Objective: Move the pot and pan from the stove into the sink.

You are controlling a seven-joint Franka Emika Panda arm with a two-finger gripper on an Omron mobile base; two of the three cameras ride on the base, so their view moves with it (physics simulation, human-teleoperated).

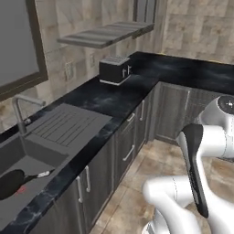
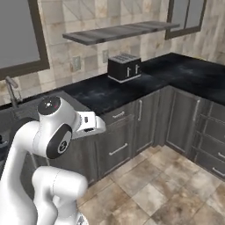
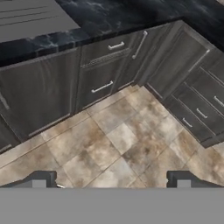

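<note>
Pan location: the pan (image 1: 10, 183) lies inside the sink (image 1: 32, 157), at the basin's near left part, low in the left base view.
Pan long axis: its handle (image 1: 39, 175) runs from the black bowl toward the basin's right wall, roughly parallel to the counter's front edge; the handle tip points toward the drainboard (image 1: 68, 123) side.
Pot location: cannot tell; neither the pot nor the stove is identifiable in these views.
Gripper state: the gripper (image 3: 111, 181) is spread wide and empty; its two dark fingertips (image 3: 41, 179) stand far apart with nothing between them.
Gripper aim: the hand view looks down at the tiled floor (image 3: 127, 148) and the cabinet fronts (image 3: 100, 70) below the counter's front edge, not at any cookware.
Bearing of pan from gripper: judged to lie off to the arm's left, below counter level.
Remaining work: judged that the pan is delivered and the pot is outstanding; the coming move would depend on bringing the stove into view.
Other items: a black toaster (image 1: 114, 69) stands near the counter's back edge, toward the corner.
</note>
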